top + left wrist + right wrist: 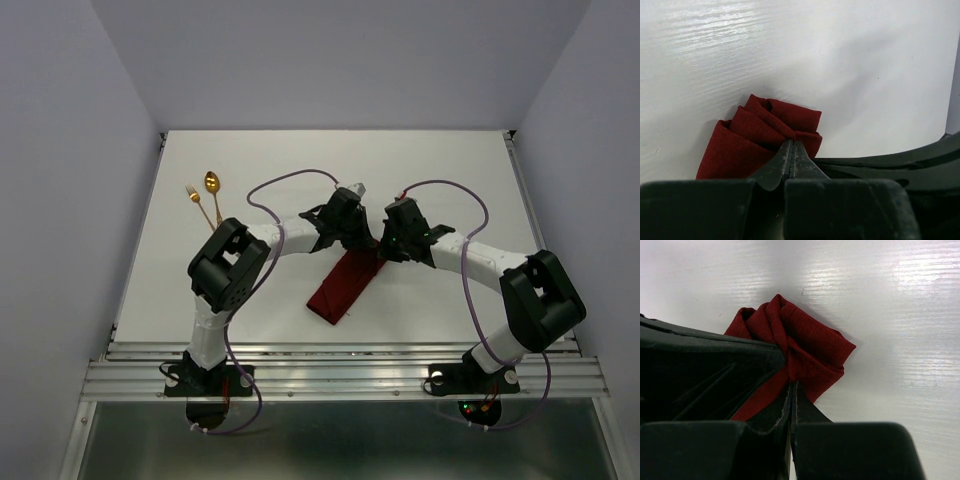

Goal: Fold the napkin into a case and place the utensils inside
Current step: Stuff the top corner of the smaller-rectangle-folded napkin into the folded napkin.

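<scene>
The white bench (450,180) carries the napkin (340,290), folded to a narrow strip lying aslant at its middle. The left claw (791,150) and the right claw (791,392) are both clenched side by side on its bunched far end, likely to turn that end over into a case. The gold spoon (212,183) and fork (194,197) lie well apart at far left, out of the folding's way.

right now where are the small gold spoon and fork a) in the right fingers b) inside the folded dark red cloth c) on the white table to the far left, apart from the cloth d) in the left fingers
c: the small gold spoon and small gold fork lie together on the white table at its far left, well clear of the folded dark red cloth napkin.
</scene>
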`<move>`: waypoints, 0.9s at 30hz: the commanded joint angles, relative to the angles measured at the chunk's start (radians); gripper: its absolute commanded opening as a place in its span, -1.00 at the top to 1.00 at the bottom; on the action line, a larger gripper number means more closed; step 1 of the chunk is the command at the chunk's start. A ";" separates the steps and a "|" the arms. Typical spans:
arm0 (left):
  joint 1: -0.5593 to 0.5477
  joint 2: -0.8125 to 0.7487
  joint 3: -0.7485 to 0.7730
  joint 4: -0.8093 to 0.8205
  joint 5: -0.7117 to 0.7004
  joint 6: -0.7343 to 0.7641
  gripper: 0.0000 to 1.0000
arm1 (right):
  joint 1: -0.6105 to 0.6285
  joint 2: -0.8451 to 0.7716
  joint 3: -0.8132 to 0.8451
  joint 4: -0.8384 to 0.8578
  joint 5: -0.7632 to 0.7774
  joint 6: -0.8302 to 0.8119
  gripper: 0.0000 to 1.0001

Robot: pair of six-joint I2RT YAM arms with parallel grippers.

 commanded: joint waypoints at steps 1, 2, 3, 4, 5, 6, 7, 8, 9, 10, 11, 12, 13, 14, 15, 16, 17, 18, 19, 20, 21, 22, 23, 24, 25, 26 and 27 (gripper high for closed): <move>0.000 0.007 0.042 -0.023 -0.011 0.025 1.00 | 0.009 -0.033 0.004 0.029 0.002 0.006 0.99; 0.000 0.005 0.038 -0.023 -0.011 0.024 1.00 | 0.009 -0.033 0.008 0.029 0.003 0.004 0.99; 0.000 -0.002 0.029 -0.023 -0.013 0.024 1.00 | 0.009 -0.033 0.008 0.026 0.003 0.004 0.99; 0.000 -0.008 0.023 -0.020 -0.016 0.025 1.00 | 0.009 -0.033 0.010 0.026 0.003 0.004 0.99; 0.000 -0.024 0.009 -0.011 -0.017 0.024 1.00 | 0.009 -0.032 0.011 0.026 0.003 0.004 0.99; 0.000 -0.034 0.000 -0.003 -0.017 0.025 1.00 | 0.009 -0.030 0.011 0.027 0.006 0.003 0.99; 0.000 -0.045 -0.011 0.018 -0.017 0.025 1.00 | 0.009 -0.028 0.013 0.027 0.005 0.003 0.99; 0.000 -0.068 -0.033 0.030 -0.019 0.025 1.00 | 0.009 -0.027 0.014 0.026 0.005 0.004 0.99; 0.000 -0.080 -0.044 0.039 -0.022 0.025 1.00 | 0.009 -0.025 0.014 0.026 0.006 0.003 0.99; 0.000 -0.088 -0.052 0.046 -0.023 0.028 1.00 | 0.009 -0.024 0.013 0.026 0.005 0.004 0.99; 0.000 -0.099 -0.060 0.047 -0.028 0.031 1.00 | 0.009 -0.024 0.013 0.026 0.005 0.003 0.99; 0.000 -0.114 -0.072 0.049 -0.036 0.034 1.00 | 0.009 -0.024 0.013 0.026 0.006 0.006 0.99; 0.000 -0.123 -0.080 0.050 -0.040 0.036 1.00 | 0.009 -0.022 0.014 0.026 0.006 0.006 0.99; 0.002 -0.130 -0.086 0.049 -0.045 0.037 1.00 | 0.009 -0.022 0.014 0.026 0.006 0.003 0.99; 0.000 -0.142 -0.098 0.050 -0.053 0.037 1.00 | 0.009 -0.022 0.016 0.026 0.005 0.004 0.99; 0.002 -0.148 -0.104 0.049 -0.057 0.037 1.00 | 0.009 -0.022 0.014 0.026 0.005 0.003 0.99; 0.006 -0.153 -0.118 0.049 -0.060 0.037 1.00 | 0.009 -0.022 0.016 0.026 0.005 0.004 0.99; 0.008 -0.163 -0.124 0.049 -0.065 0.037 1.00 | 0.009 -0.022 0.016 0.026 0.006 0.004 0.99; 0.010 -0.166 -0.130 0.049 -0.068 0.036 1.00 | 0.009 -0.022 0.017 0.026 0.006 0.003 0.99; 0.013 -0.171 -0.144 0.049 -0.072 0.036 1.00 | 0.009 -0.024 0.016 0.026 0.006 0.003 0.99; 0.014 -0.177 -0.149 0.049 -0.074 0.036 1.00 | 0.009 -0.022 0.017 0.026 0.006 0.003 0.99; 0.017 -0.180 -0.155 0.049 -0.077 0.036 1.00 | 0.009 -0.022 0.018 0.027 0.006 0.003 0.99; 0.019 -0.182 -0.161 0.049 -0.080 0.036 1.00 | 0.009 -0.022 0.016 0.026 0.005 0.004 0.99; 0.022 -0.186 -0.172 0.049 -0.085 0.036 1.00 | 0.009 -0.024 0.014 0.026 0.006 0.003 0.99; 0.028 -0.186 -0.175 0.047 -0.089 0.037 1.00 | 0.009 -0.024 0.014 0.026 0.006 0.003 0.99; 0.031 -0.186 -0.179 0.049 -0.092 0.039 1.00 | 0.009 -0.025 0.014 0.027 0.005 0.003 0.99; 0.034 -0.185 -0.184 0.049 -0.100 0.039 1.00 | 0.009 -0.025 0.016 0.026 0.005 0.003 0.99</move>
